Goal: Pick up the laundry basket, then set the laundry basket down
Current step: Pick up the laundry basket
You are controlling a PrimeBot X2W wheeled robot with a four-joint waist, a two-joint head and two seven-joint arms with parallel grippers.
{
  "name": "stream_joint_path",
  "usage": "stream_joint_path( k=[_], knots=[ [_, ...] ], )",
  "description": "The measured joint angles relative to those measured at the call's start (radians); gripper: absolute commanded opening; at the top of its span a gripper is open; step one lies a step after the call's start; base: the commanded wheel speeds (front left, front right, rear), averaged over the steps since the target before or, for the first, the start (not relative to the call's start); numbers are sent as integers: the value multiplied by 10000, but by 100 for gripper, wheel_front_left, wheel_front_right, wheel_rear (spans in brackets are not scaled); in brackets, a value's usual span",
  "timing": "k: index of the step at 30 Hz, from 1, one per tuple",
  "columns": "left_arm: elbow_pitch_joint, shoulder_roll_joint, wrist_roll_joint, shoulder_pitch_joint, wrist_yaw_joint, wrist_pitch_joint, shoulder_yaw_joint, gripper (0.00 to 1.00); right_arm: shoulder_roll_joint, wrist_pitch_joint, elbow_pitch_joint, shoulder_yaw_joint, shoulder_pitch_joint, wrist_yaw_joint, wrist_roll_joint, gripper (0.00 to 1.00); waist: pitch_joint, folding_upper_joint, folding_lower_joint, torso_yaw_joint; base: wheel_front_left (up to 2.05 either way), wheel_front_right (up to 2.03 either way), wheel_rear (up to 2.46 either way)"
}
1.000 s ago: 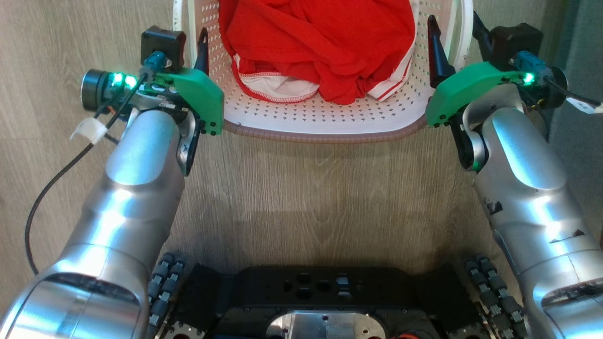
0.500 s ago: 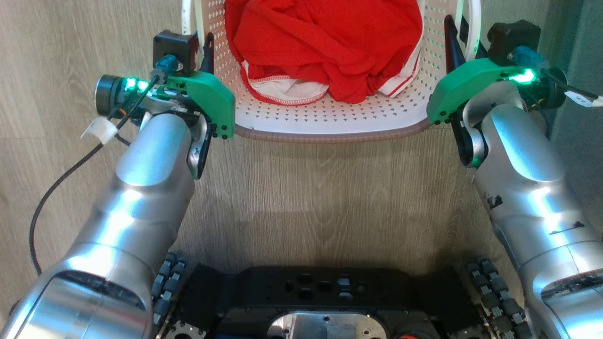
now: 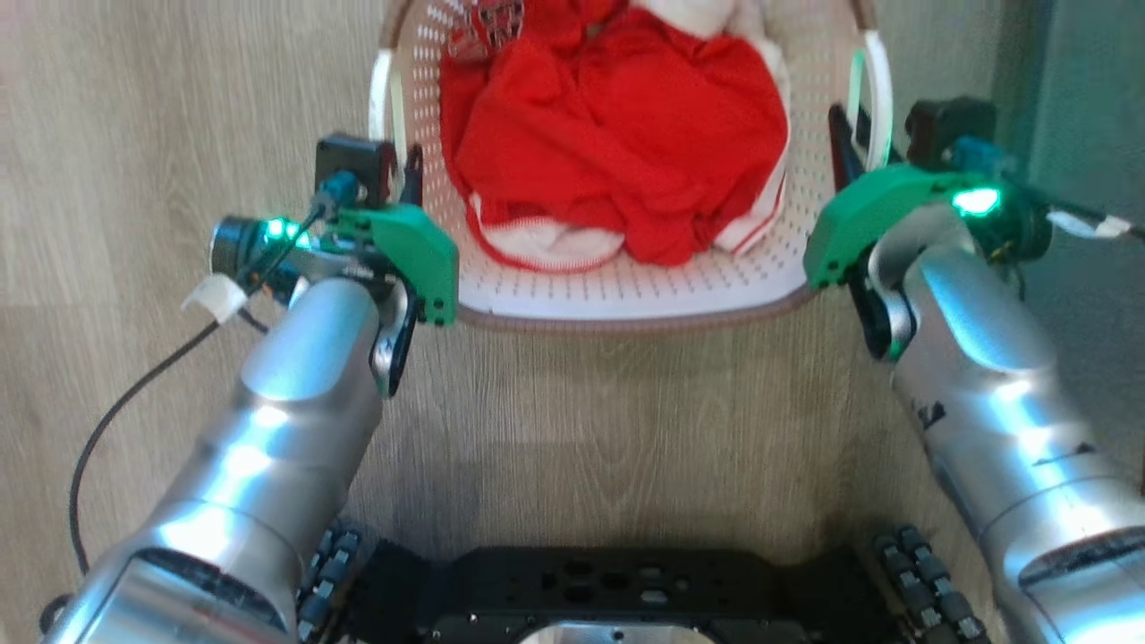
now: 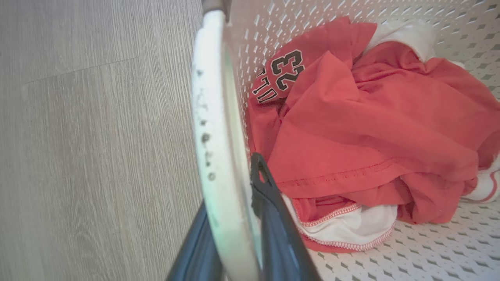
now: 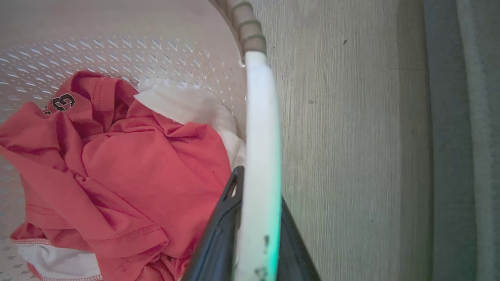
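laundry basket [image 3: 644, 295] sits ahead of the base, between both arms, red shirt [image 3: 617, 161] inside; left gripper [image 4: 234, 187] pinched tight on left handle [image 4: 209, 117]; right gripper [image 5: 259, 191] pinched on right handle [image 5: 261, 117]; a grip on both sides likely keeps the lift level

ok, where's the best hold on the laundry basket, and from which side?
By its two white side handles: left claw on the left handle, right claw on the right handle. Come in from the near end of the laundry basket, one finger inside the wall, one outside: the handles are thin and opposite, so it should lift level.
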Motion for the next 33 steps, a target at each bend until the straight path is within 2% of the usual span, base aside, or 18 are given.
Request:
stream_joint_path(
  k=[11, 19, 33],
  knots=[
    [543, -29, -1164, 1275, -102, 6, -1051, 0, 115, 4, 1156, 846, 1016, 6, 1089, 0, -1875, -1, -1, -146, 0, 0, 0],
    [729, -33, -2207, 2563, -178, 564, -1942, 0, 222, 236, 2011, 1923, 2037, 8, 2266, 0, -3592, 0, -1, -159, 0, 0, 0],
    [1170, -31, -3244, 4456, -355, 1787, -2995, 0, 288, 1248, 2412, 3630, 3835, 8, 4186, 0, -6626, 0, -1, -140, 0, 0, 0]
  ],
)
